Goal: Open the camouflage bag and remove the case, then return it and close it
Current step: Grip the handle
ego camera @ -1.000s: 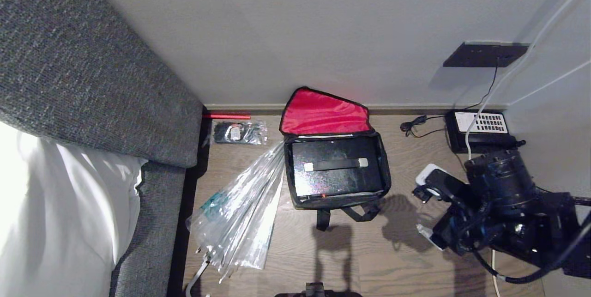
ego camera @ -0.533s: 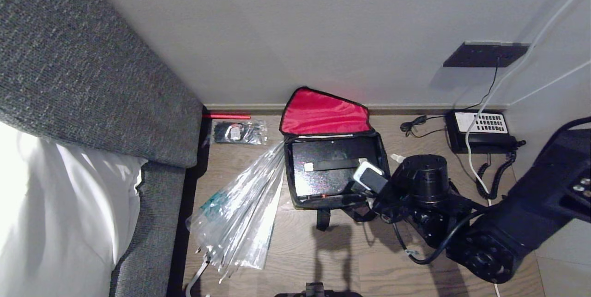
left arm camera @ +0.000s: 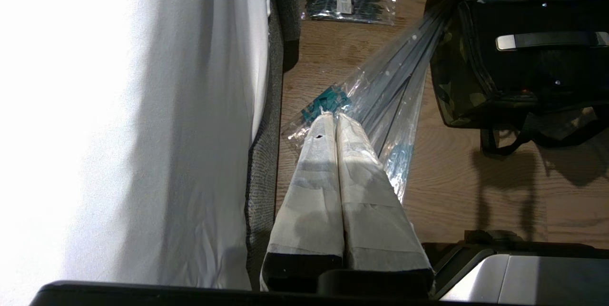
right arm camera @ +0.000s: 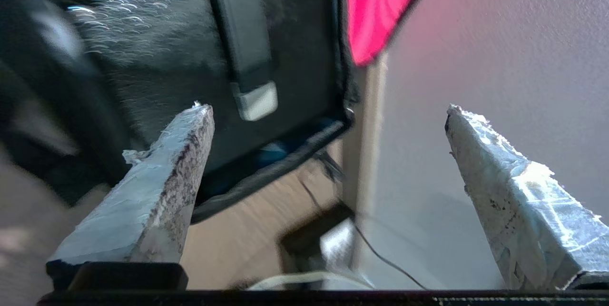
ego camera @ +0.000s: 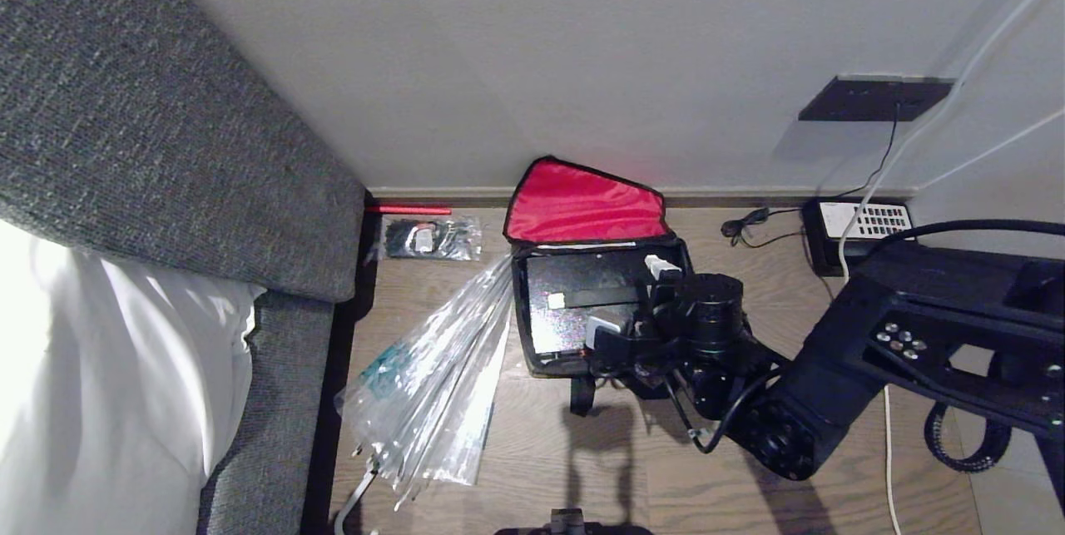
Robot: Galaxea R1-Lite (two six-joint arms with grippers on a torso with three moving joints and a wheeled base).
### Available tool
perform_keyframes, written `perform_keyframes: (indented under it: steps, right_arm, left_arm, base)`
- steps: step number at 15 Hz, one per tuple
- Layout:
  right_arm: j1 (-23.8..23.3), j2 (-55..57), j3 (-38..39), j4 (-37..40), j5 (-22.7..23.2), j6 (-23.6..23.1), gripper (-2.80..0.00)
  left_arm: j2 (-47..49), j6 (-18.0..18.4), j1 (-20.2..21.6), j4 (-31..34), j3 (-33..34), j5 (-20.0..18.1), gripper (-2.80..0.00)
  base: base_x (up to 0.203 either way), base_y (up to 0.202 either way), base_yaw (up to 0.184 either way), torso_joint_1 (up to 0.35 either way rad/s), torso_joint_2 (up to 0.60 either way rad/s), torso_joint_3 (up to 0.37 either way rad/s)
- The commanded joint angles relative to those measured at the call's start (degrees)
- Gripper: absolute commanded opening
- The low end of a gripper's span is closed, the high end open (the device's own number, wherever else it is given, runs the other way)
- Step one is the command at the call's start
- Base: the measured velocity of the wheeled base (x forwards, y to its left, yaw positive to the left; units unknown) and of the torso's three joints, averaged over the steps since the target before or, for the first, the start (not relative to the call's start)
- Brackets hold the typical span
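Note:
The camouflage bag (ego camera: 556, 367) lies open on the wooden floor by the wall, its red-lined lid (ego camera: 582, 206) leaning back. The glossy black case (ego camera: 566, 319) lies flat inside it, handle (ego camera: 595, 297) up. My right gripper (ego camera: 632, 299) hovers open over the right half of the case, one fingertip (ego camera: 663, 266) toward the wall and one toward the front. In the right wrist view the handle's pale end mount (right arm camera: 257, 101) lies just past the wide-apart fingers (right arm camera: 190, 153). My left gripper (left arm camera: 335, 118) is shut and empty, parked above the umbrella, left of the bag (left arm camera: 456, 92).
A clear plastic umbrella (ego camera: 433, 377) lies against the bag's left side. A grey upholstered bed frame (ego camera: 166, 144) with white bedding (ego camera: 100, 369) fills the left. A black-and-white telephone (ego camera: 865, 223) with cords sits at the right by the wall. A packet of black ties (ego camera: 431, 238) lies near the skirting.
My right arm has swung in from the right to above the bag, and its wrist has turned. The fingers stayed open. Bag, case and left arm have not moved.

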Motion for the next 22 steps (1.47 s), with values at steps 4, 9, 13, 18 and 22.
perform_keyframes:
  steps: [4,9,13,18,22]
  right_arm:
    - [0.83,8.84,-9.76,-1.42,-3.14,0.66,0.00]
    - [1.42,12.51,-12.95,-1.70,-2.74,6.11,0.00]
    - [1.45,14.44,-14.18,-4.47,-2.28,5.13,0.00]
    - [1.49,14.24,-14.15,-4.82,-2.15,4.99,0.00]
    - [1.41,16.74,-16.27,-7.21,-1.93,0.28,0.00]
  left_arm:
    - [-0.11,0.01,0.00,0.00,0.00,0.01,-2.80]
    - [-0.11,0.01,0.07,0.00,0.00,0.01,-2.80]
    - [-0.10,0.01,0.07,0.00,0.00,0.01,-2.80]
    - [-0.08,0.01,0.07,0.00,0.00,0.01,-2.80]
    - [-0.11,0.01,0.07,0.00,0.00,0.01,-2.80]
  base:
    - [0.000,0.000,0.000,0.000,0.00,0.000]
    - [0.000,0.000,0.000,0.000,0.00,0.000]
    - [0.000,0.000,0.000,0.000,0.00,0.000]
    - [0.000,0.000,0.000,0.000,0.00,0.000]
    - [0.000,0.000,0.000,0.000,0.00,0.000]
